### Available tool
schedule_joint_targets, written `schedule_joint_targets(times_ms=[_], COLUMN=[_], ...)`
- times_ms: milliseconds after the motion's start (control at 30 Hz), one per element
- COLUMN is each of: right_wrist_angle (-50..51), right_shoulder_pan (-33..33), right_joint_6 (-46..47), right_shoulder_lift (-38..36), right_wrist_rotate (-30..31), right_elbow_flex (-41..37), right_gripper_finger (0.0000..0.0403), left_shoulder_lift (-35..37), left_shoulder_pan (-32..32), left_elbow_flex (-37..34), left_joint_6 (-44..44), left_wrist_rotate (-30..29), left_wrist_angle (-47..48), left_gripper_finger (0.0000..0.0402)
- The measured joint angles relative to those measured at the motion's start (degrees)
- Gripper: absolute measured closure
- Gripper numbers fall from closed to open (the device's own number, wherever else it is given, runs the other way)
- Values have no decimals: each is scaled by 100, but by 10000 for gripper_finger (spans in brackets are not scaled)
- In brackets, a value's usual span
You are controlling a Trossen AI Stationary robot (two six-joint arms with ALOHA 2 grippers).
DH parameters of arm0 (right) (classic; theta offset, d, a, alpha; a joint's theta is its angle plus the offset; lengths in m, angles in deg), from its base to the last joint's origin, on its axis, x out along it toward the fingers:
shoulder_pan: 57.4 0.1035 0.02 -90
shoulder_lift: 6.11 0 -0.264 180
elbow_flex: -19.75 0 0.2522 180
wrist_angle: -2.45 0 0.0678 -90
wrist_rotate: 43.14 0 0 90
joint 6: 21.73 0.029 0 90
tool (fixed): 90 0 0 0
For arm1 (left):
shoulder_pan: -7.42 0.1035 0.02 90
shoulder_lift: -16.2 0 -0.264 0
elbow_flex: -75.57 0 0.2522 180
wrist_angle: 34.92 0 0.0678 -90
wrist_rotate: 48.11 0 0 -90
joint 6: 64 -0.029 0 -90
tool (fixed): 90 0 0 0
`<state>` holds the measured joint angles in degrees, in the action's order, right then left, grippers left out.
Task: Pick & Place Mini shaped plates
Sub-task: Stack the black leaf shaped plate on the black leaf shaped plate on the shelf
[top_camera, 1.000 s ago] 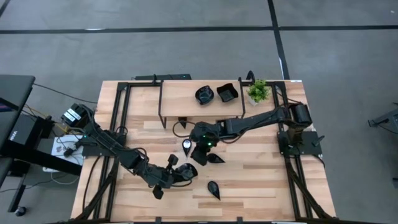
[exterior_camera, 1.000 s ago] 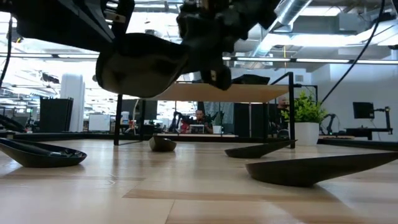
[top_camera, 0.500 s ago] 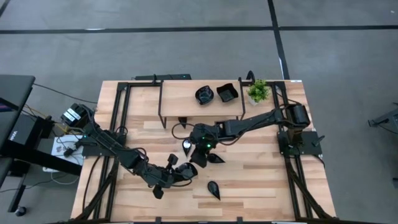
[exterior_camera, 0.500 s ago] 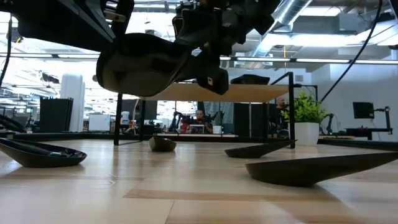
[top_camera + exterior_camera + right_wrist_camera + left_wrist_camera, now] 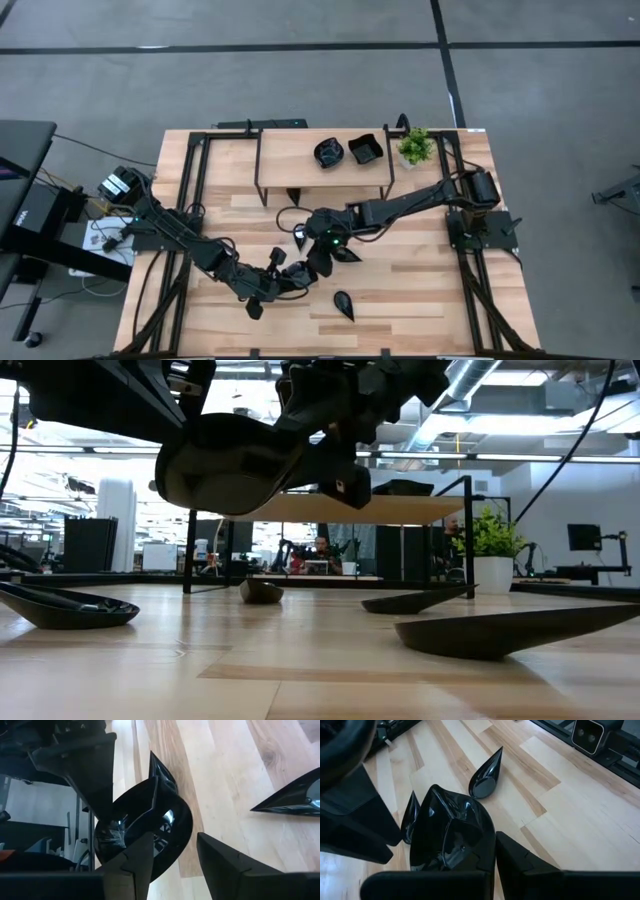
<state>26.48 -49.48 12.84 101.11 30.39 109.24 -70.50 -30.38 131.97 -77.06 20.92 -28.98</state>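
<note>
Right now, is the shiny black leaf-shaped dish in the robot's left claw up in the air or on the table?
Up in the air: the glossy black leaf-shaped plate hangs above the wooden table, pinched in the shut left gripper.

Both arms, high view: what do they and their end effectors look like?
Both are dark, slim, jointed arms. The left arm carries black cables along its links and a white-labelled base. The right arm has a boxy black base block; a small green light glows by its wrist. Each end effector, left and right, has two angular matte-black fingers.
</note>
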Motion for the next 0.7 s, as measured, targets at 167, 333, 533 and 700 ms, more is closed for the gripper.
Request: schedule_joint_targets(times_ms=[167,333,533,700], right_wrist_angle=[0,2,0,-38], right_shoulder_pan=[74,153,246,278], right_joint_6=[0,50,51,62], right_shoulder_lift=[0,0,0,73], right_wrist_rotate=[0,-4,5,26], right_elbow_flex=[0,0,0,-2], right_gripper_finger=[264,260,256,259], left_shoulder_lift=[0,0,0,0], left_shoulder_pan=[0,2,2,2], left_elbow_flex=[0,0,0,0], left_joint_6=[0,0,0,0], left_wrist_rotate=[0,0,0,0], left_wrist_angle=[0,0,0,0], left_gripper_finger=[389,389,389,389])
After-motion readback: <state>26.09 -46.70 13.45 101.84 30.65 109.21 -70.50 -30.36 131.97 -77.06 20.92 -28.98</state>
